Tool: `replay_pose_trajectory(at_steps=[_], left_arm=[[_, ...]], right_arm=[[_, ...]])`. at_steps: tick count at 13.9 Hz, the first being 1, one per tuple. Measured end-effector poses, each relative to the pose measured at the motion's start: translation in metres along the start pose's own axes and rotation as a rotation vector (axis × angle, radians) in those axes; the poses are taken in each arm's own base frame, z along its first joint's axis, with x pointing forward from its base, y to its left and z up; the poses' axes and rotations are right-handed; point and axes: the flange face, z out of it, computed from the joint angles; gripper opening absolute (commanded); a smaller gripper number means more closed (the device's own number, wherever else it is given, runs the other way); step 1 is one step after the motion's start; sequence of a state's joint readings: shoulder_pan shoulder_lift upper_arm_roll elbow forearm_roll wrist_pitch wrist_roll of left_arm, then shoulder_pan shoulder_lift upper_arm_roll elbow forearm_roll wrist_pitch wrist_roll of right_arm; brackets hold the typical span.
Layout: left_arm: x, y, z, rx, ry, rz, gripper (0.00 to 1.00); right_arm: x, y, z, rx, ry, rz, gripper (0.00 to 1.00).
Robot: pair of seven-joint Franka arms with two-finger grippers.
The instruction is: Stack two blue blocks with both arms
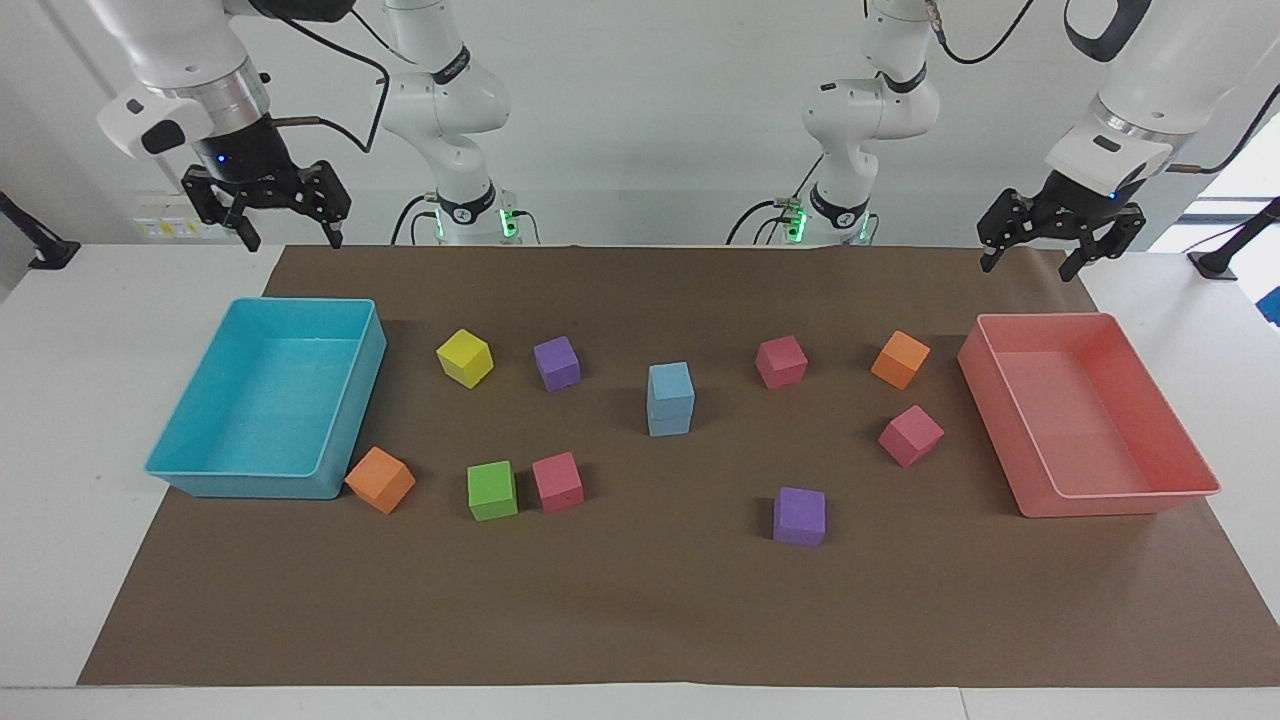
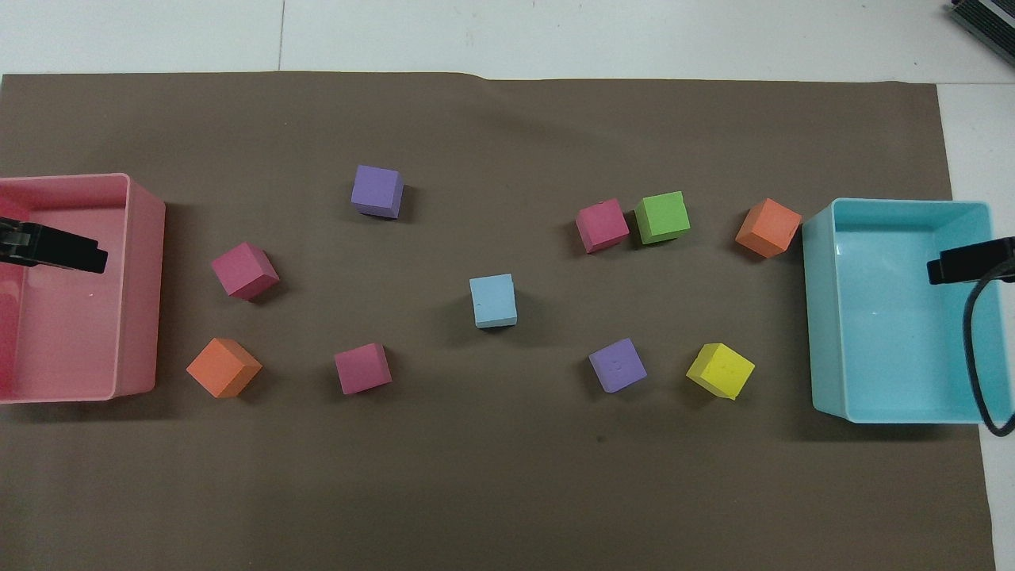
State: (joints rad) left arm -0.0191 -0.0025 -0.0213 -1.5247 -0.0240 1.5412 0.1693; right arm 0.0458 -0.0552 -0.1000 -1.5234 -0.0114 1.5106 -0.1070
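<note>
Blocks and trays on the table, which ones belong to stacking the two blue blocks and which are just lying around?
Job: blue blocks, already stacked mid-mat; left gripper and right gripper, both open and raised.

Lying about: yellow block, green block, turquoise tray, pink tray.

From overhead, the lower of the two stacked blue blocks [image 2: 493, 301] is hidden beneath the upper one. Only a black tip of the left hand [image 2: 55, 250] and of the right hand [image 2: 969, 262] is seen there, both being cut off by the picture's edges.
</note>
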Motion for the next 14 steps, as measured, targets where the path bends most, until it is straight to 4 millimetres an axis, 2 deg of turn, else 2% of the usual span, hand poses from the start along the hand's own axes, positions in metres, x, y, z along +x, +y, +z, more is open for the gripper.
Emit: replay_pose_trajectory(at_steps=[3,10,14], left_arm=[[0.000,0.000,0.000,0.000,0.000,0.000,1.00],[0.000,0.000,0.000,0.000,0.000,-0.003,1.00],[0.000,0.000,0.000,0.000,0.000,-0.003,1.00]], right_arm=[[-0.007,-0.005,-0.011,0.000,0.016,-0.010,1.00],[-0.007,-0.023,-0.001,0.004,-0.010,-0.043,1.00],[-0.010,-0.020,0.005,0.006,-0.043,-0.037,1.00]])
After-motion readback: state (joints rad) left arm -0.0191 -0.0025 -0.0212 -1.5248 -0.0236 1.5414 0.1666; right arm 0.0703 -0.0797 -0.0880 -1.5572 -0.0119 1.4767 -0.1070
